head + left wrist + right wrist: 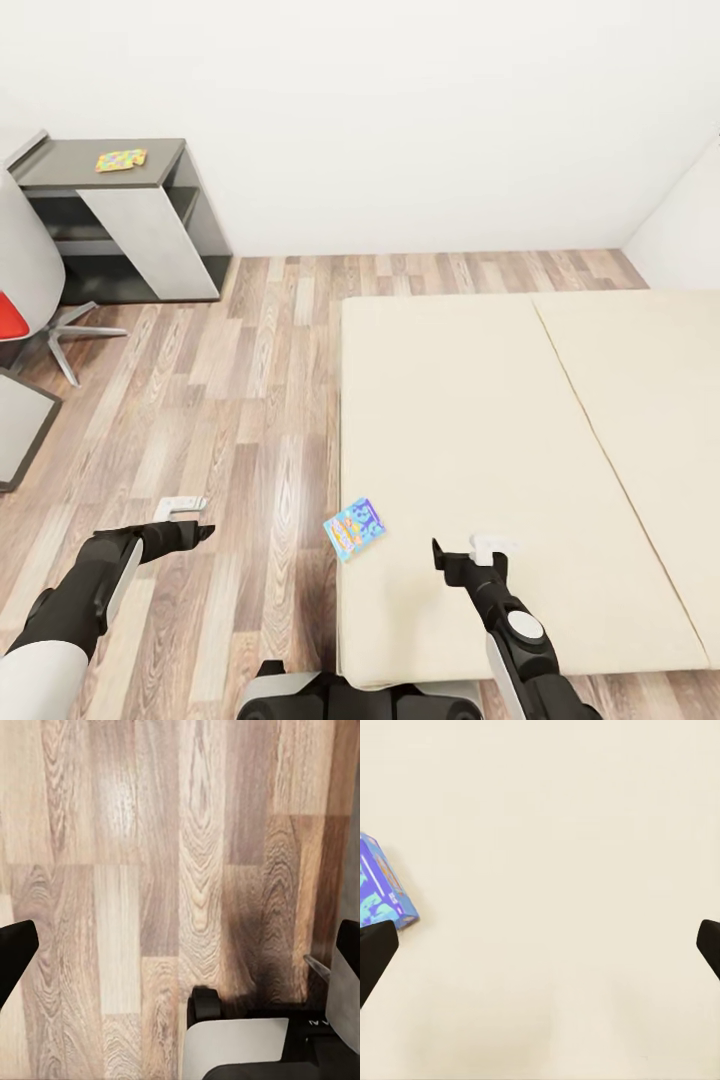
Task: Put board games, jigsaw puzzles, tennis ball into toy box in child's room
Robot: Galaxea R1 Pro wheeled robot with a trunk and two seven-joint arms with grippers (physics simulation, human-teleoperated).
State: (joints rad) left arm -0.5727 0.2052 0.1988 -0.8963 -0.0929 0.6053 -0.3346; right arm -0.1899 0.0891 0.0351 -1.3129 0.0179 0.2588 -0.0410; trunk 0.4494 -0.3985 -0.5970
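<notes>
Open cream bed (pixel 480 420) from 12 to 3 o'clock, only a small blue board game (pixel 355 527) near its left edge at 12, bare wood-plank floor (pixel 230 400) toward 10, desk (pixel 120 215) and chair (pixel 30 300) at 10–11 o'clock, white wall (pixel 400 120) behind.

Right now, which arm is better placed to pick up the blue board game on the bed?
Probably the right. The right claw hangs open over the bed, with the blue board game close beside it and at the edge of its wrist view. The left claw is over the floor, off the mattress.
</notes>
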